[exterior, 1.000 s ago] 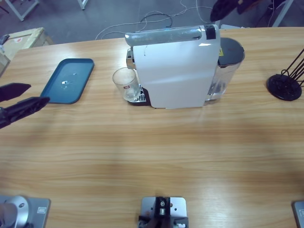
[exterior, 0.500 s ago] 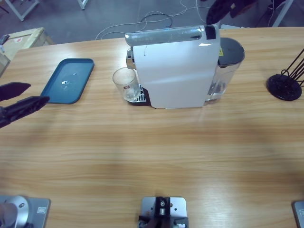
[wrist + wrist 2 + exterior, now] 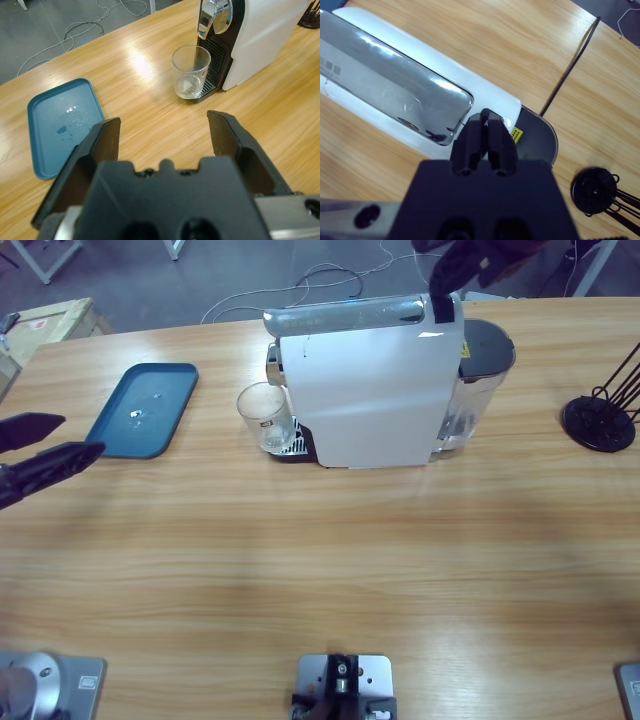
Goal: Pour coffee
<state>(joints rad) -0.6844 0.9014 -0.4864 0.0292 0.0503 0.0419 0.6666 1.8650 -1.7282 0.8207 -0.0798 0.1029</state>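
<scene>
both grippers are hanging clear of the cup. left gripper (image 3: 162, 132) is hovering over the left part of the long wooden table (image 3: 320, 570) with its jaws spread wide and nothing between them. right gripper (image 3: 485, 131) is poised with its jaws pressed together, empty, over the far right end of the silver top lever (image 3: 385, 95) on the white coffee machine (image 3: 370, 390).

a small clear glass cup (image 3: 191, 72) is standing upright on the machine's drip tray, under the chrome spout (image 3: 214, 15); whether any coffee is lying in it cannot be told. a blue tray (image 3: 142, 408) with a few wet spots is lying to its left. a black wire stand (image 3: 600, 420) is sitting near the right edge. beyond the far edge, white cables (image 3: 330, 280) are trailing over grey floor.
</scene>
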